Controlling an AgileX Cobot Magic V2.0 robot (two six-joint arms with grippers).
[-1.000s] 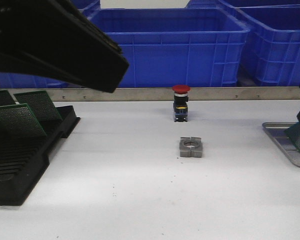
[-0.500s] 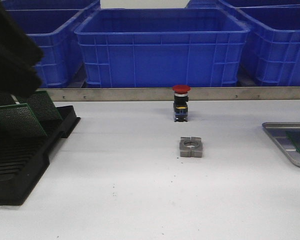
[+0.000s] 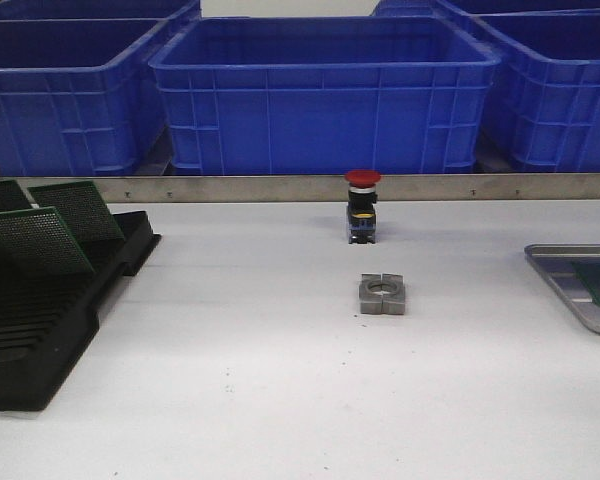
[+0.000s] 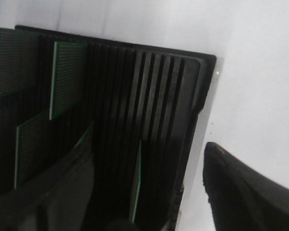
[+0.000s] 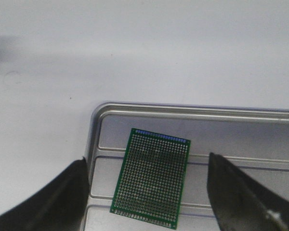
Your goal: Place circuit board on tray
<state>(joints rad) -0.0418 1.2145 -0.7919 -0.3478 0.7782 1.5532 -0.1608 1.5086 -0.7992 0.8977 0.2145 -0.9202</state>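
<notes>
Thin green perforated circuit board (image 5: 151, 177) lies flat in the shallow grey metal tray (image 5: 192, 113); both pincers, left (image 4: 149, 192) and right (image 5: 149, 202), gape empty

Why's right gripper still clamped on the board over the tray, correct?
Not correct. In the right wrist view the right gripper is open, and the circuit board lies flat on the tray floor, free between the spread fingers.

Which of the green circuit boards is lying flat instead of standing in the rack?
The circuit board in the tray, between the right end effector fingers, lies flat. The other boards stand tilted in the black rack.
</notes>
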